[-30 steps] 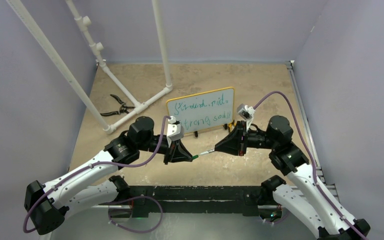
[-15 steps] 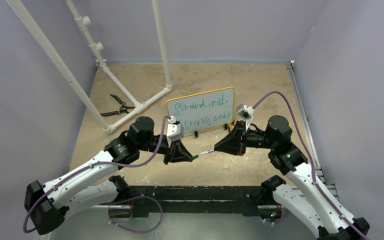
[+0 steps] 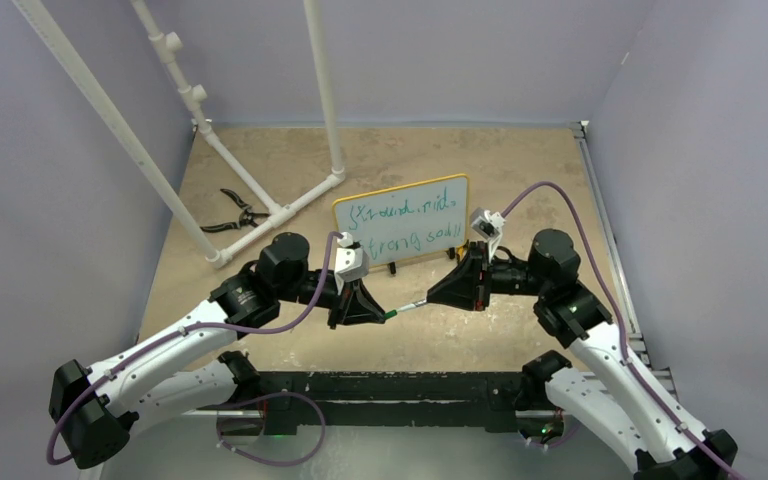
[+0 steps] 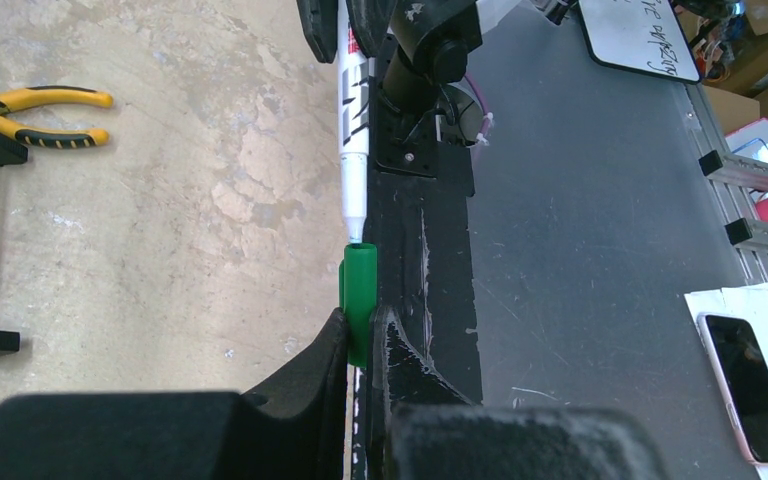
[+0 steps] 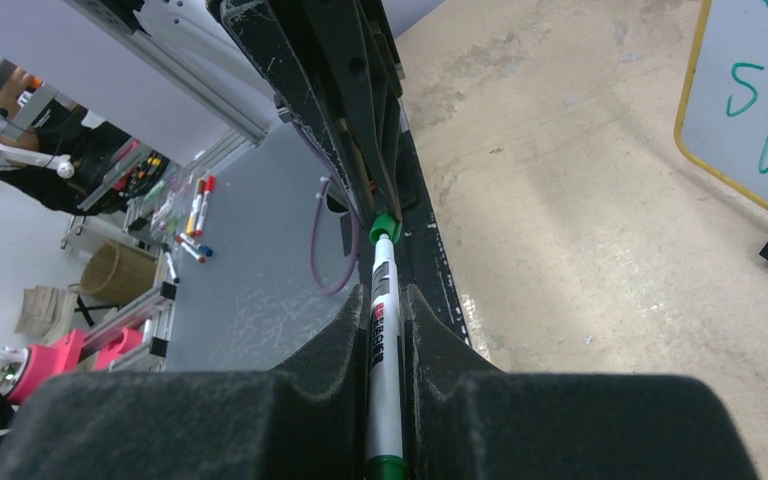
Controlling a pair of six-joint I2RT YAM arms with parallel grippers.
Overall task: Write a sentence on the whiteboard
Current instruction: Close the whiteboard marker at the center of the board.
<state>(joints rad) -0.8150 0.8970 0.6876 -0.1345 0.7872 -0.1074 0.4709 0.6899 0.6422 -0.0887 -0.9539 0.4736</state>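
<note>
1. Currently whiteboard (image 3: pixel 401 222) stands mid-frame in the top view, on the table (image 3: pixel 520 170) just beyond both grippers; sentence (image 3: pixel 406 226) sits on it as two green lines covering most of the face
2. Left gripper (image 4: pixel 359 315) is clamped on the lower part of the green cap (image 4: pixel 360 275), with the mouth free and pointing up-frame in the left wrist view
3. Right gripper (image 5: pixel 385 298) is clamped around the barrel of the marker (image 5: pixel 384 262), nib end pointing away toward the cap
4. Nib sits right at the cap mouth, roughly in line, not seated as far as I can tell; looks like recapping, so the writing is probably done
5. Handling, marker: light, stiff, smooth plastic barrel; likely to slide or roll in the jaws under an axial push, so grip on the barrel and push straight along the axis
6. Handling, cap: small, light, rigid; grip low and keep the mouth clear; with any tilt the nib probably catches the rim
7. Handling, whiteboard: light, on two small black feet, so likely to tip or skate if bumped; take it by the yellow frame edge, never the face, since the ink probably smears
8. Pliers (image 3: pixel 232 212) lie left of centre by the white pipe frame (image 3: pixel 290 210), well apart from all this
</note>
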